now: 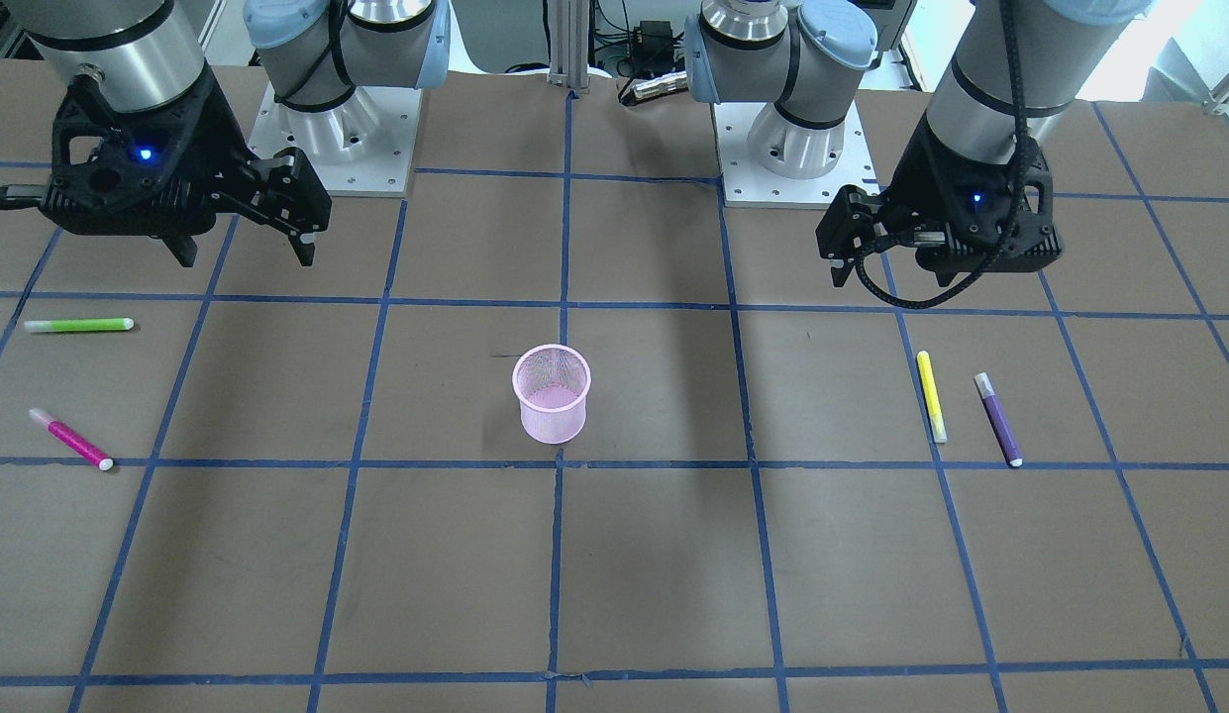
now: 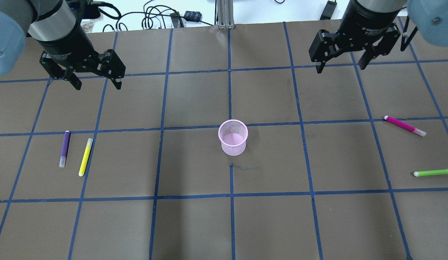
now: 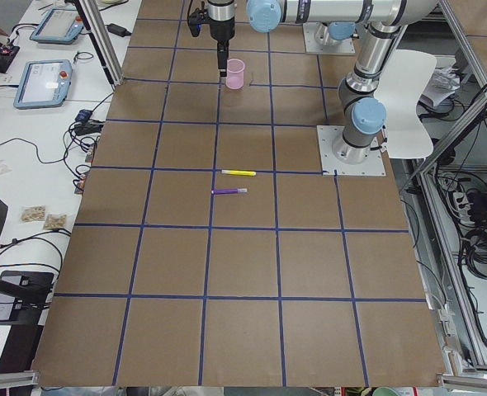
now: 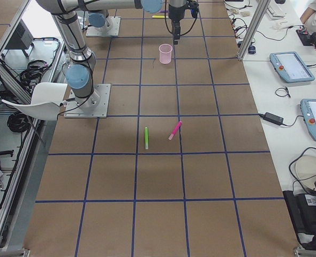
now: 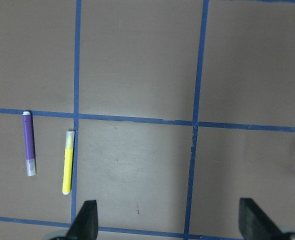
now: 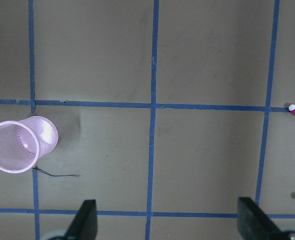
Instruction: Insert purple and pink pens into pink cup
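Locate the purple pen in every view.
Front-facing: purple pen at right.
Overhead: purple pen at left.
Exterior left: purple pen mid-table.
Exterior right: too small to tell.
Left wrist: purple pen at left.
Right wrist: not in it.
Landmark: yellow pen alongside.

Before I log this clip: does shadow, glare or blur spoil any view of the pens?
Exterior front-facing: soft arm shadows band the table, but the pink cup, purple pen and pink pen read clearly; the top right corner is washed out. Left wrist-mounted: table sharp, left gripper soft-edged at its tips. Right wrist-mounted: likewise for the right gripper; pink pen cropped by the edge.
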Available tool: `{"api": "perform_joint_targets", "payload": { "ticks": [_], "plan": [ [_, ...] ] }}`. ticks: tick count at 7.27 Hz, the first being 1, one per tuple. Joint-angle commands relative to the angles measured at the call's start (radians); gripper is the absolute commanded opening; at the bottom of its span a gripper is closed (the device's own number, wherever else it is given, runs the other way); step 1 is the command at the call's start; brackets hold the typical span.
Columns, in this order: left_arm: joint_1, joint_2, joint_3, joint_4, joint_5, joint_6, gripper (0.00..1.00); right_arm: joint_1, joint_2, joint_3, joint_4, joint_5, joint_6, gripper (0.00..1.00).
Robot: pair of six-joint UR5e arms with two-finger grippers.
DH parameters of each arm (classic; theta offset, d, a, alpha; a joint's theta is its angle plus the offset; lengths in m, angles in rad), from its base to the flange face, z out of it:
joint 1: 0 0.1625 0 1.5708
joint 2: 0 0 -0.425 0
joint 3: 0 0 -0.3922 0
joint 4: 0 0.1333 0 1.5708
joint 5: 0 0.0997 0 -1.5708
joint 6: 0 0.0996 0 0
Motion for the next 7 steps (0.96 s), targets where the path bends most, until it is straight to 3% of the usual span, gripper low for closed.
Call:
{"api": "perform_joint_targets", "payload": {
  "ticks": [1,3,4,6,7],
  "plan": [
    [0.006,0.01,-0.002,-0.02,-0.008,0.063,1.0,-0.002,0.007,0.001,-0.002,0.0,-0.002,1.0],
    [0.004,0.009,-0.002,-0.02,-0.012,0.065,1.0,-0.046,0.014,0.001,-0.022,-0.002,-0.028,1.0],
    [0.004,0.007,-0.002,-0.018,-0.012,0.065,1.0,-0.13,0.016,0.014,-0.015,0.004,-0.06,1.0],
    [0.004,0.009,-0.003,-0.02,-0.01,0.063,1.0,-0.302,0.019,0.08,-0.022,0.0,-0.305,1.0],
    [0.007,0.007,-0.003,-0.018,-0.001,0.048,1.0,-0.397,0.024,0.126,-0.088,0.003,-0.439,1.0]
  ]
}}
